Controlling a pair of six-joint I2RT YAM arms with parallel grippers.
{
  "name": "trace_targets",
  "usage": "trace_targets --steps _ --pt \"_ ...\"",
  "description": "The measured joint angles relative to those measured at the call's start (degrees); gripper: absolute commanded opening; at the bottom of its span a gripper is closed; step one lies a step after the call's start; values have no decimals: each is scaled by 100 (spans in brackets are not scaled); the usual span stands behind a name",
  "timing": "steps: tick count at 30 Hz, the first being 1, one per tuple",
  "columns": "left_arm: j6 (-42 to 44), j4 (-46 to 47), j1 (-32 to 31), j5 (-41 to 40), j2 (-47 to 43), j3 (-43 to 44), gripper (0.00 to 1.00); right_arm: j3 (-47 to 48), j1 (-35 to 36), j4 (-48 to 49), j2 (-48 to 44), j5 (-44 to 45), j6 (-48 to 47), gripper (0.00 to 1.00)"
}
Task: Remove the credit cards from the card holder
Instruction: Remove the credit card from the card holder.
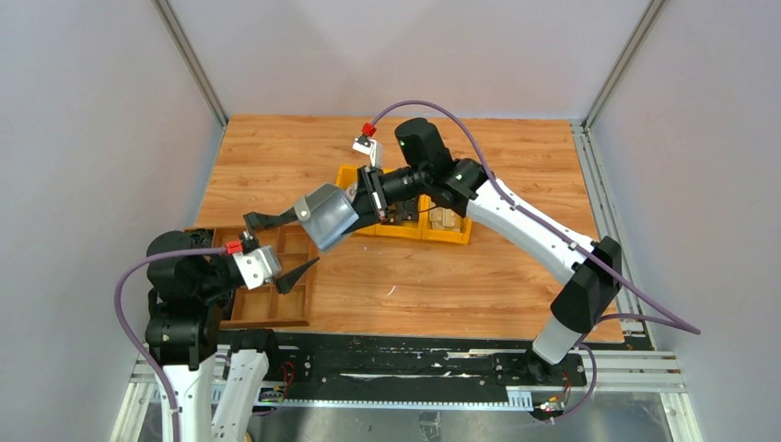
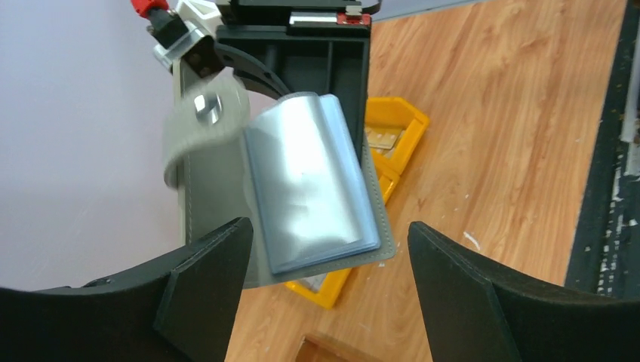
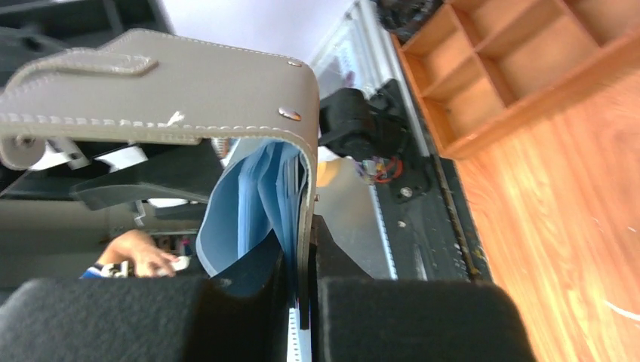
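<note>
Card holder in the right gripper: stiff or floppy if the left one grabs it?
Probably floppy: the card holder hangs from the right gripper by one edge, and its cover bends over in the right wrist view. Its closing tab curls loose too. The inner sleeves look glossy, so likely slippery to pinch.

Bright even light; soft shadows; glare on card holder; wrist foregrounds blurred.

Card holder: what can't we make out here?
- Left wrist: glare on the clear sleeves of the card holder; cannot tell if credit cards are inside.
- Right wrist: sleeves edge-on in the right gripper; contents hidden.
- Top external: right arm covers part of the yellow bins; contents too small.
</note>
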Motion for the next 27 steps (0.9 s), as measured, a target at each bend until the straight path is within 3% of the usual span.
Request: trace_targets --steps 6,11,15,21,27 --pt "98 643 0 -450 -540 -544 100 822 352 -1475 205 1176 -870 0" --pt "-820 1641 0 -1029 -608 -927 100 2090 911 -2732 588 2739 -1788 0" --pt "-1683 2380 0 -1217 -520 -920 100 2262 1165 -3366 605 3838 -2288 0" --pt "-2470 3029 0 -1128 -697 -957 100 2658 1322 -4197 778 5318 -2870 0" --pt "-2739 3077 -11 -496 -387 -1040 100 4054 1856 -4815 1397 6400 -3320 0"
